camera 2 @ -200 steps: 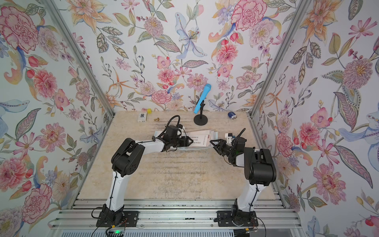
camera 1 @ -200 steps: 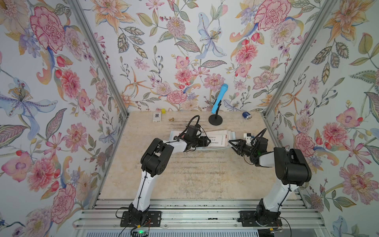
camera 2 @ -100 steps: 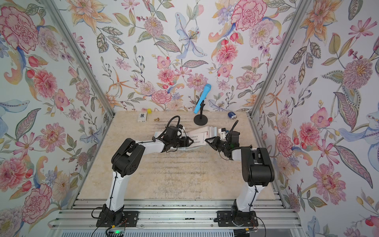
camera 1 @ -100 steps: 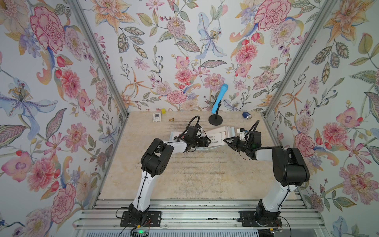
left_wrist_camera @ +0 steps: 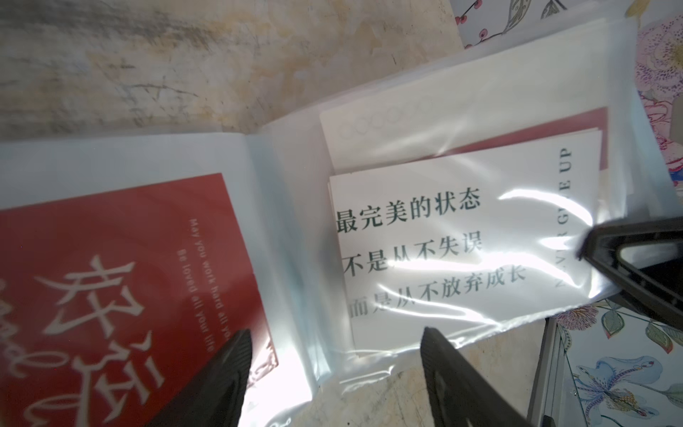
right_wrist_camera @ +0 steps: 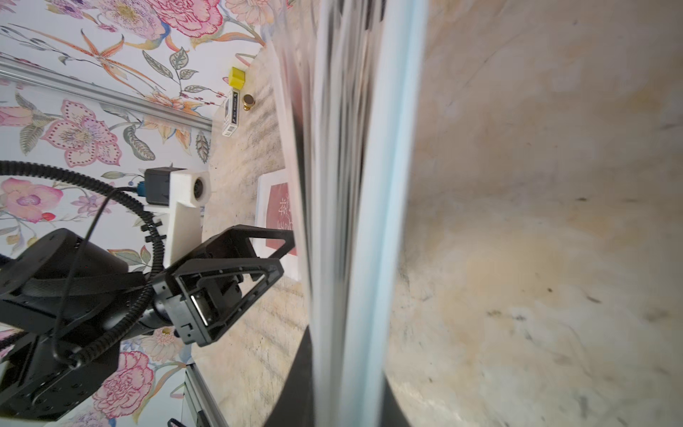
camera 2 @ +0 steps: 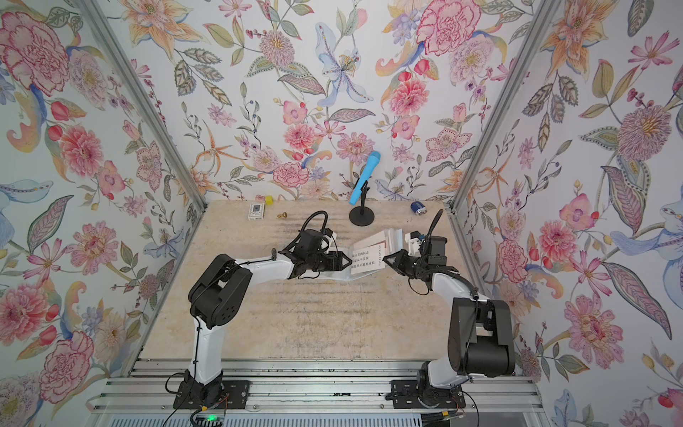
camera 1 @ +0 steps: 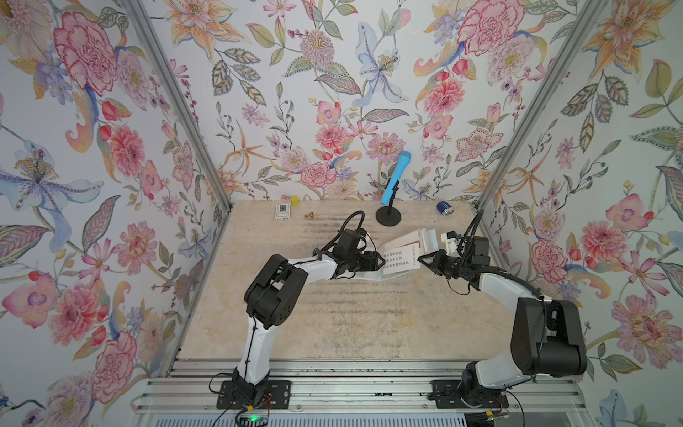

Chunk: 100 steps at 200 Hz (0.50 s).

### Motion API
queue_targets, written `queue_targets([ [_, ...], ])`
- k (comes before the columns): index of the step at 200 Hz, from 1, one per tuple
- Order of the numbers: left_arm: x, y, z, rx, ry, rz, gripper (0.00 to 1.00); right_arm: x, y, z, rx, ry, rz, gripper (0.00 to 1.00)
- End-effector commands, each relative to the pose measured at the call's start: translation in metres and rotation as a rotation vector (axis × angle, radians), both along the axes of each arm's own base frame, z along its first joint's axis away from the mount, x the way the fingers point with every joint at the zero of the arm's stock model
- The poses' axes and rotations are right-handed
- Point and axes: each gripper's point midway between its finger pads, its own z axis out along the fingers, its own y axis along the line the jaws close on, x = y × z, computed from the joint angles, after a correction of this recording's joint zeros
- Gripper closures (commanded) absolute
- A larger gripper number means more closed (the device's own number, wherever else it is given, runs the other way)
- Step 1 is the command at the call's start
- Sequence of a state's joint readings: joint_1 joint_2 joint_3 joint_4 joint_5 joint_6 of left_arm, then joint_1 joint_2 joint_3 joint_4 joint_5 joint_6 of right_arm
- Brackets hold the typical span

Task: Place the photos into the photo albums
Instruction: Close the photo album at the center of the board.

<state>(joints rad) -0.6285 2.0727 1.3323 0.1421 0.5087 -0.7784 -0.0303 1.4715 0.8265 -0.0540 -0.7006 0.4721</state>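
Note:
The pale blue photo album lies open at the middle of the table in both top views. Its left sleeve holds a red photo with white lettering. A white photo with black Chinese text sits in the right sleeve, with a red and a pale photo behind it. My left gripper is open, low over the spine, holding nothing. My right gripper is shut on the outer edge of the album's right-hand pages, which tilt up off the table.
At the back stand a blue microphone on a black round stand, a small white box, a yellow cube, a small brass piece and a blue battery. Floral walls enclose three sides.
My right gripper has shut on the pages at the album's right edge and risen. The right half of the album has tilted up. The left arm has moved a little.

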Motion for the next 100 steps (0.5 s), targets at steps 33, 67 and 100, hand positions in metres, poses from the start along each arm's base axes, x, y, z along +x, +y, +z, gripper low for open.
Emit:
queue_targets([
  [33, -0.004, 0.032, 0.031, -0.02, -0.058, 0.081, 0.25, -0.027, -0.027, 0.028, -0.365, 0.001, -0.019, 0.9],
  [67, -0.006, 0.057, 0.024, -0.004, -0.057, 0.122, 0.24, -0.032, -0.023, 0.034, -0.523, 0.024, -0.018, 0.87],
  [100, -0.013, 0.076, 0.02, 0.008, -0.058, 0.156, 0.24, -0.027, -0.007, 0.034, -0.637, 0.037, 0.013, 0.87],
])
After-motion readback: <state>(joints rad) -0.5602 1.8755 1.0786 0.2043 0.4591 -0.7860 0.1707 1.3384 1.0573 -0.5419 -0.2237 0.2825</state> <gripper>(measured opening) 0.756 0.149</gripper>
